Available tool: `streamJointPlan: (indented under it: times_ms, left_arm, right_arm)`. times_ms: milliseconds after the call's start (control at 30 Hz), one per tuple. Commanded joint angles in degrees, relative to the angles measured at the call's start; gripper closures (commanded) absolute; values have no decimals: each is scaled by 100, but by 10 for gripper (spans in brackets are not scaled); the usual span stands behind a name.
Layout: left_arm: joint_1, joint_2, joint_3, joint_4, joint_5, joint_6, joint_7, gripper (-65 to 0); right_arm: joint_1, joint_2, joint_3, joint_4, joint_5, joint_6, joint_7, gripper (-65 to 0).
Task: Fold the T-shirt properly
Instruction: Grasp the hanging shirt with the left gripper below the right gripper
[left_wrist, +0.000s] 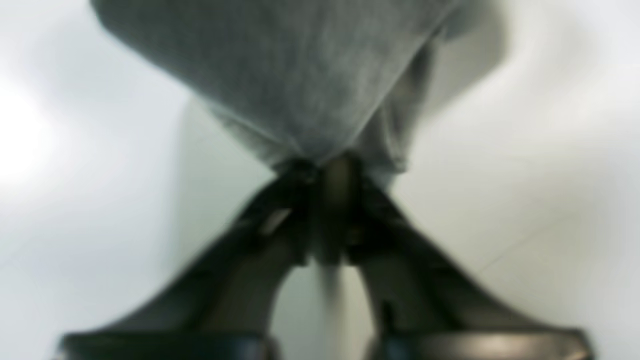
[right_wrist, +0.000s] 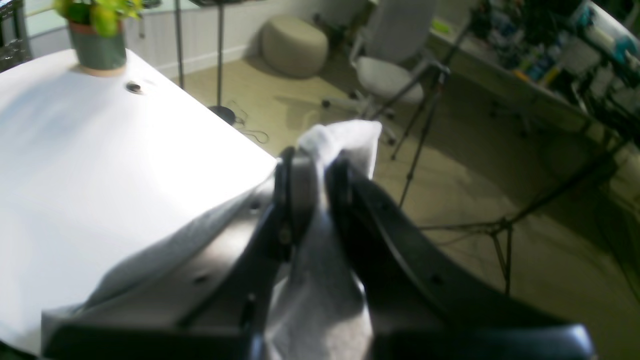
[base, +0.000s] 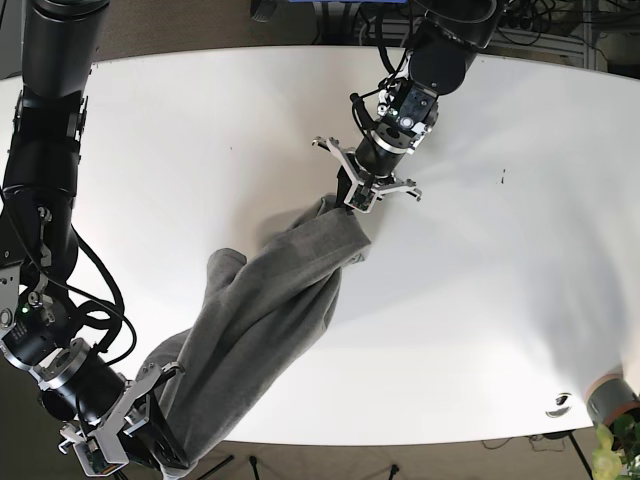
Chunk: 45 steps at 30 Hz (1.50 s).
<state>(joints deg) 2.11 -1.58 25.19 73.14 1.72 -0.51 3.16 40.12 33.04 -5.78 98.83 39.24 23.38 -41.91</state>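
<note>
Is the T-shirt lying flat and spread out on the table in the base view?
No, the T-shirt is bunched into a long strip, stretched between the left gripper and the right gripper above the white table.

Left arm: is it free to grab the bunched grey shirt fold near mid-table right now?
Probably not. The left gripper is already shut on one end of the grey T-shirt; it would have to let go first.
</note>
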Motion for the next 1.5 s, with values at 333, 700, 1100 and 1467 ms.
streamJointPlan:
  times_ms: [333,700,1100,1467]
  left_arm:
    - [-57,-22,-510,637,17,12,14,-4]
    - [356,-373,-581,1701,-9,3,330,-7]
    - [189,-338,-528,1156,9,3,322,-499]
    - [-831,-48,-106,-92,0,12,295,-499]
  right_arm:
    - [221,103,284,-41,36,-39,213,0]
    - [247,208,284,-199,36,-39,213,0]
    - [221,182,266,-199,36,-39,213,0]
    - [221,173,266,-199,36,-39,213,0]
